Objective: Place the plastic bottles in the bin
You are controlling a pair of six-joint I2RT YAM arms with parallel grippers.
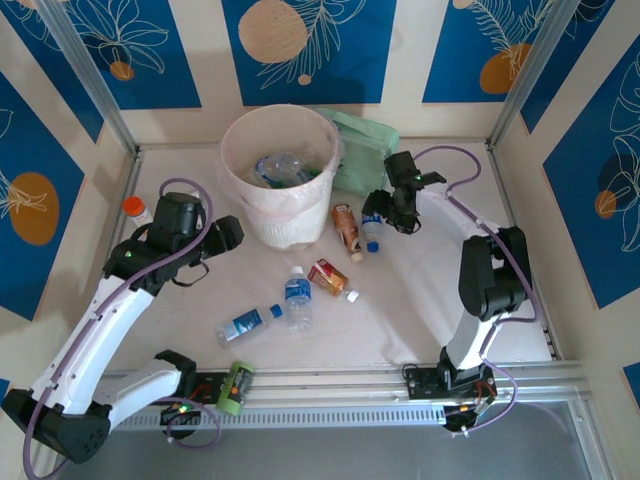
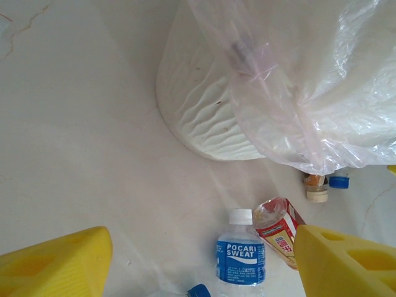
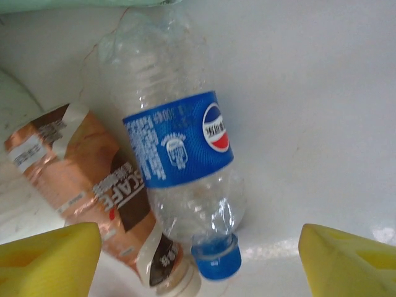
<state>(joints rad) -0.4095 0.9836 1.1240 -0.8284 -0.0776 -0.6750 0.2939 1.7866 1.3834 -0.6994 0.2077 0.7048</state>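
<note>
A clear, crumpled bottle with a blue label and blue cap is lying on its side on the white table, near the right side of the bin. A copper-labelled bottle is lying alongside it, seemingly touching it near the necks. The right gripper is hovering above both, jaws spread and empty. For a clean pick, it is likely best shifting slightly toward the blue bottle, so that its fingers are straddling the labelled middle alone. Otherwise one finger risks landing on the copper bottle. The left gripper, likewise spread and empty, is hanging over bare table to the left of the bin.
</note>
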